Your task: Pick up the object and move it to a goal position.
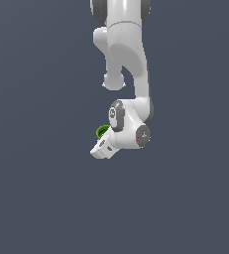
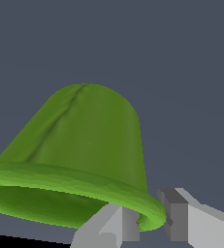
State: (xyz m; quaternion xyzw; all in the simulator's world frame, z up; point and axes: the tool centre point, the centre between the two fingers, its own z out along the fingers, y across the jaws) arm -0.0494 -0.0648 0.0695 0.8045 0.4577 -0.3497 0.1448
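In the exterior view, a small green cup [image 1: 102, 131] shows just left of the frame's centre, only a sliver of its round rim peeking out from behind the white arm [image 1: 131, 54]. The arm comes down from the top centre of the frame and bends at a wrist with a grey-ringed joint; below it the gripper [image 1: 101, 149] points down and toward the exterior view's left, with the cup touching or just above its fingers. The background is a flat dark grey-blue all round, and no bench edge can be made out. In the wrist view the cup [image 2: 84, 155] fills the left and middle of the frame, lying tilted, its rounded closed end up and its thick flared rim low. The two grey fingers [image 2: 113, 225] stand on either side of the rim's near edge, closed on that lip, one inside the cup's mouth and one outside.
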